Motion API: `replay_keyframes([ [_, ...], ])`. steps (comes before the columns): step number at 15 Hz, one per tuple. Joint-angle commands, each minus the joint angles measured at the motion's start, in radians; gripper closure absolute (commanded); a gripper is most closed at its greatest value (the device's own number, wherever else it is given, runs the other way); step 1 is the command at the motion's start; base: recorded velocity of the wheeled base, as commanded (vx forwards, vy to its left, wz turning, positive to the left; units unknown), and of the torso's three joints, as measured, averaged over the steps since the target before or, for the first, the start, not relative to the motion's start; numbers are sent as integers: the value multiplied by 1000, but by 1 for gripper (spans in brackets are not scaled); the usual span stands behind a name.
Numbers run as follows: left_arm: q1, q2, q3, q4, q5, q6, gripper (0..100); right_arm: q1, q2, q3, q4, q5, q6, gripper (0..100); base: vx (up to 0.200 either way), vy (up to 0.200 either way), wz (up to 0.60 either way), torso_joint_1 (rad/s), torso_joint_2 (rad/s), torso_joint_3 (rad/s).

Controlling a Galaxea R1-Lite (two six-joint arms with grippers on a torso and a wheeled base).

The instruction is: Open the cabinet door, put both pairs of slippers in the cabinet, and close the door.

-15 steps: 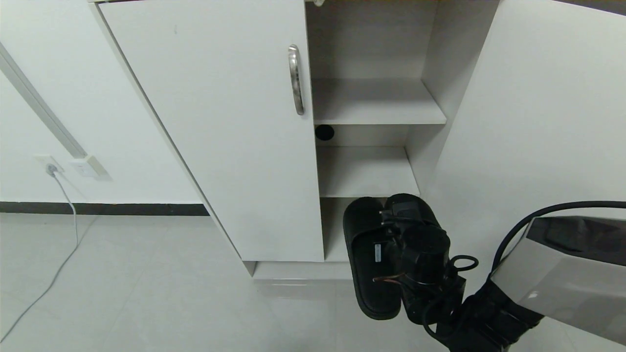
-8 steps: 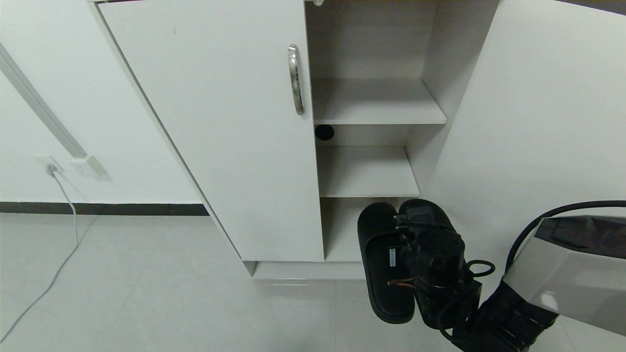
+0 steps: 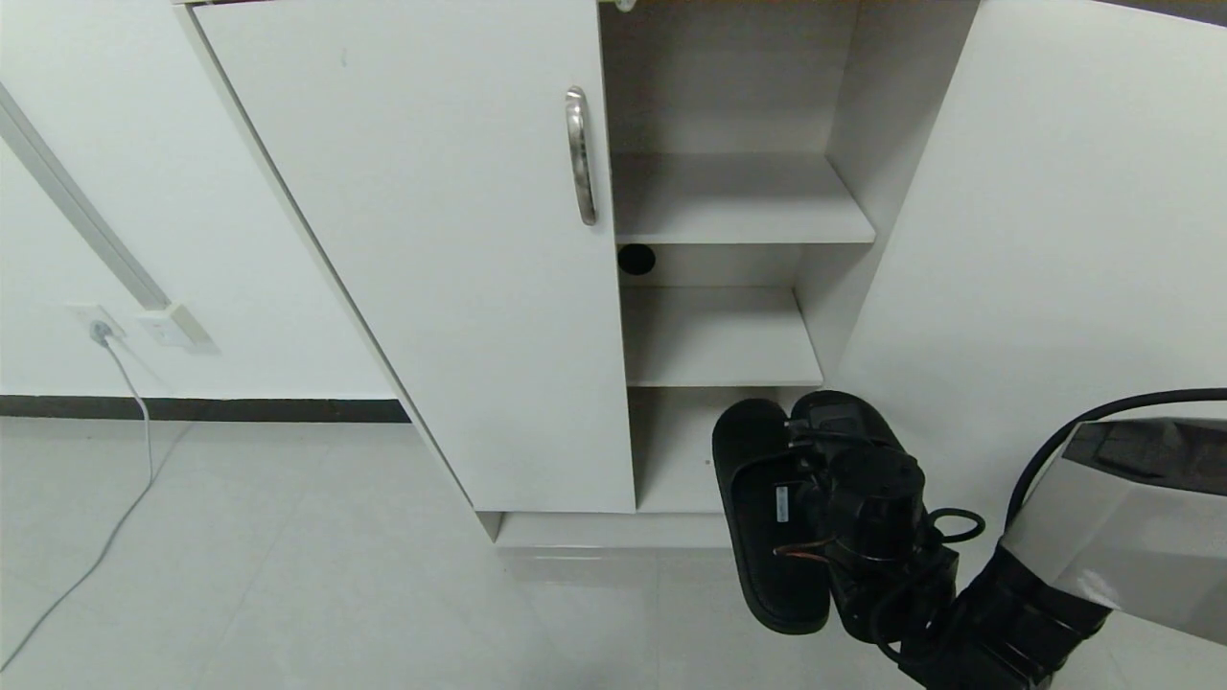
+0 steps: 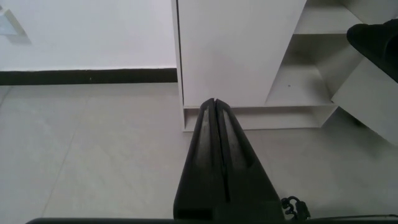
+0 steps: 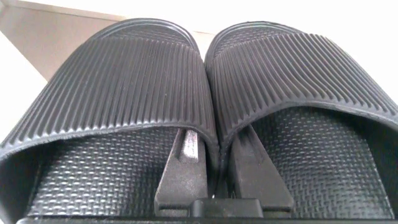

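Holding: right gripper (image 3: 815,470) pinches the inner strap walls of both slippers (image 3: 772,546) together, one finger (image 5: 186,168) inside each strap (the right wrist view makes this plain).
Slippers: black pair, side by side, carried above the floor (image 3: 335,594), toes toward the cabinet (image 3: 729,206) at the mouth of its bottom compartment (image 3: 671,450); whether they cross its edge I cannot tell.
Other arm: left gripper (image 4: 214,109) has its fingers pressed together on nothing, low over the floor, well apart from the cabinet.
Doors: right door (image 3: 1054,240) stands open; left door (image 3: 431,240) is shut.
Done: door opened, first pair picked up.
Remaining: set this pair inside, put the second pair in, close the door.
Progress: roughly a third, by my judgement.
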Motion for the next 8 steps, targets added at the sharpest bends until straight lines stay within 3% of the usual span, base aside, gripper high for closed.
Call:
replay_keyframes([
  [1,0,1,0,0,0,0,100,0,-11,7,0,-1,-1,100,0,0,0,0,0,0],
  [8,0,1,0,0,1,-3,100,31,-14,-1,0,0,-4,100,0,0,0,0,0,0],
])
